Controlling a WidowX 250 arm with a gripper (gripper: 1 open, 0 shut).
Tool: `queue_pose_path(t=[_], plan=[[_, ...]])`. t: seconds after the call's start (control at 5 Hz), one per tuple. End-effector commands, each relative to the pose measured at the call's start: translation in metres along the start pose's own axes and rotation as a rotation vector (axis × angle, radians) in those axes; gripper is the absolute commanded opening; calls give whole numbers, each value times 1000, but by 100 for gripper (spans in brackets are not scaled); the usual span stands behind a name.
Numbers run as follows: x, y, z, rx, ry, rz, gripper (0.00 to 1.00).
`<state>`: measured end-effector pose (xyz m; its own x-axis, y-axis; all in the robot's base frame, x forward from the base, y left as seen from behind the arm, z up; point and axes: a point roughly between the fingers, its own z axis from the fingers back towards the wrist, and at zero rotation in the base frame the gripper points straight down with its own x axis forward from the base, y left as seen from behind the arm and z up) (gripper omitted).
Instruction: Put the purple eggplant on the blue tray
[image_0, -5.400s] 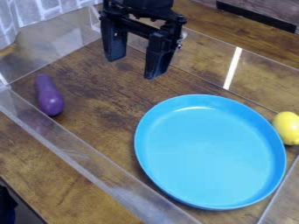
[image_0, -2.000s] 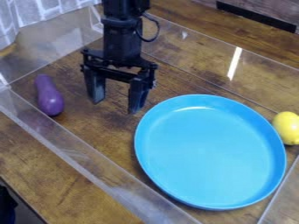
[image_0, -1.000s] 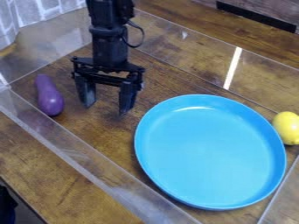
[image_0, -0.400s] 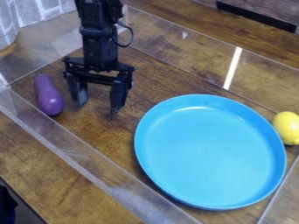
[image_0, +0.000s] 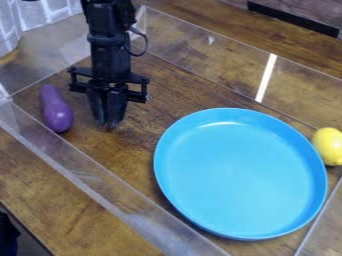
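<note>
The purple eggplant (image_0: 55, 108) lies on the wooden table at the left, its fatter end toward the front. My gripper (image_0: 108, 121) hangs pointing down just right of it, with a small gap between them. Its black fingers are pressed together and hold nothing. The blue tray (image_0: 241, 171) lies flat at the right front, with nothing on it, a short way right of the gripper.
A yellow lemon-like fruit (image_0: 329, 146) sits at the right edge beside the tray's rim. Low clear plastic walls (image_0: 80, 182) border the wooden table along the front left and the back.
The gripper has drifted left and lower toward the eggplant, and its fingers, spread wide a moment ago, have snapped together. Eggplant, tray and fruit have not moved.
</note>
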<state>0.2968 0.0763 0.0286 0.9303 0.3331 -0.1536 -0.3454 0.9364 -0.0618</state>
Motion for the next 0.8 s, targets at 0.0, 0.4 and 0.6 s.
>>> queue_pose_path(t=[0.0, 0.4, 0.6], plan=[[-1, 3, 28, 7, -78, -5, 0], [-21, -2, 83, -7, -173, -32, 0], [-36, -2, 111, -30, -205, -46, 0]])
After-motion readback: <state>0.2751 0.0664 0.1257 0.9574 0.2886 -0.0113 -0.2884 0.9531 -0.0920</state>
